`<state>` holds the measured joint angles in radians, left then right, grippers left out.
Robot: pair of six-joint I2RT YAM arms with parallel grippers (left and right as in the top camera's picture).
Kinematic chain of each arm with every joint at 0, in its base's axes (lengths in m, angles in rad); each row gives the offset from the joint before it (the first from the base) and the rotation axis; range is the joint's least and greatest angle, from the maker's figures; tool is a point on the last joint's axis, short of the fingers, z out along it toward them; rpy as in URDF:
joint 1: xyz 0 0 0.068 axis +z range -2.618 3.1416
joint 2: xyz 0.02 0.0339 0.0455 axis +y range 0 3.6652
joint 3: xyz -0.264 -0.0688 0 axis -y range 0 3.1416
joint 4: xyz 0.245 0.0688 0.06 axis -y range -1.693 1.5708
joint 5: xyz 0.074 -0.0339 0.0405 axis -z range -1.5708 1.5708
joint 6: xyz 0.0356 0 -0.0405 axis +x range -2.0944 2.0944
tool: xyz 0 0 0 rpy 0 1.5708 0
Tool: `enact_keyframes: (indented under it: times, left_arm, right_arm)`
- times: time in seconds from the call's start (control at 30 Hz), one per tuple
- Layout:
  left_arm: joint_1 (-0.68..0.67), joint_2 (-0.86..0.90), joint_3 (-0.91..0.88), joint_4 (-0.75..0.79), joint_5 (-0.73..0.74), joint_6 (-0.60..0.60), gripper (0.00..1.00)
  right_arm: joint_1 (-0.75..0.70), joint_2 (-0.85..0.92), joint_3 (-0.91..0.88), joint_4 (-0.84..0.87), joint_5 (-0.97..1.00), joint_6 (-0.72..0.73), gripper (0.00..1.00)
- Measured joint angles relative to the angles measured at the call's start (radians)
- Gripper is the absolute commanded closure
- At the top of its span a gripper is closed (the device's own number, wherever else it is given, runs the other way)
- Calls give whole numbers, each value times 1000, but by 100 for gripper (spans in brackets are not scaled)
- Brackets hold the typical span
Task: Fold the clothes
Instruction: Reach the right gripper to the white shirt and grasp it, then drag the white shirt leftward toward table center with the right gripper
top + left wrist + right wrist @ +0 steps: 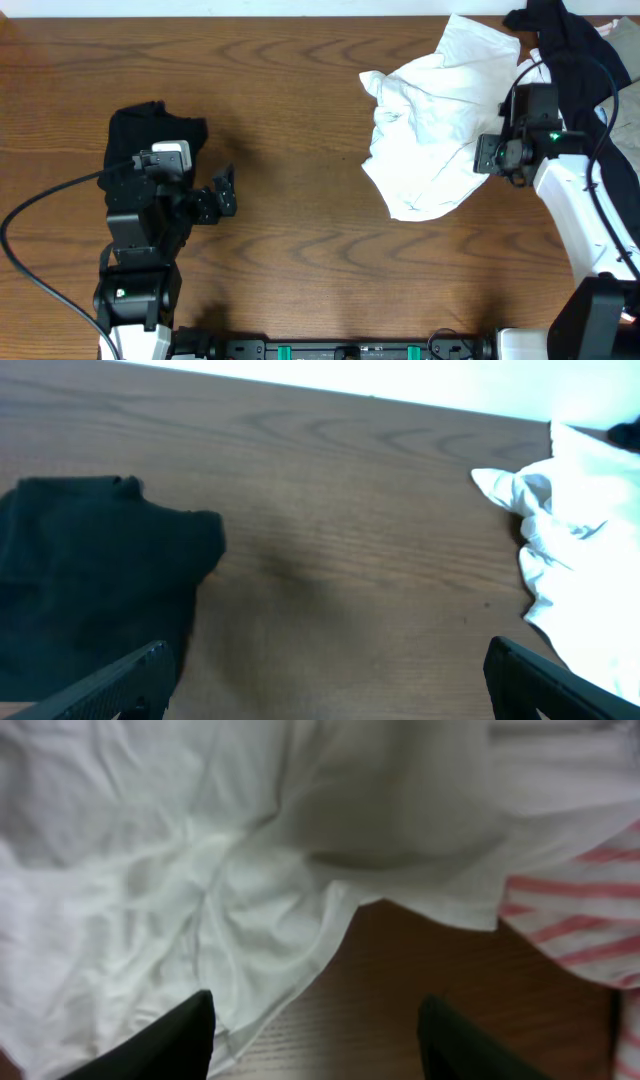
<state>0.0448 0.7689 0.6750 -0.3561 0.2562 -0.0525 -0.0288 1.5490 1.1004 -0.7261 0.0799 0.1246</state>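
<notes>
Wood table [300, 230], brown grain, pale wall strip at the back. My left gripper [325, 690] hangs over bare wood w/ fingers spread wide, nothing btwn them. A black garment [150, 125] lies just beside it, to the left. My right gripper [318, 1040] has its fingers apart too, above the edge of the crumpled white shirt [430, 130], not pinching it. Red-striped cloth [585, 910] peeks out beside the shirt. More black clothes [565, 40] sit at the far right corner.

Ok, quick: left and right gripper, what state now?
Left gripper: open, holding nothing.
Right gripper: open over the white shirt edge, not gripping it.
</notes>
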Motion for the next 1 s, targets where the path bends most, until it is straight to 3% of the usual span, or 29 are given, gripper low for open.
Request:
enact_keyframes:
  times: [0.5, 0.53, 0.6, 0.63, 0.7, 1.0]
  left_arm:
    - [0, 30, 0, 0, 0, 0, 1]
    - [0, 30, 0, 0, 0, 0, 2]
    - [0, 30, 0, 1, 0, 0, 1]
    - [0, 30, 0, 0, 0, 0, 2]
    - [0, 30, 0, 1, 0, 0, 1]
    - [0, 30, 0, 5, 0, -1, 3]
  right_arm:
    - [1, 0, -356, 343, -111, 28, 41]
    - [1, 0, -372, 350, -114, 33, 44]
    - [1, 0, -396, 362, -119, 42, 61]
    - [1, 0, -409, 372, -124, 46, 79]
    - [1, 0, -428, 385, -126, 50, 99]
    - [37, -2, -435, 461, -288, 54, 99]
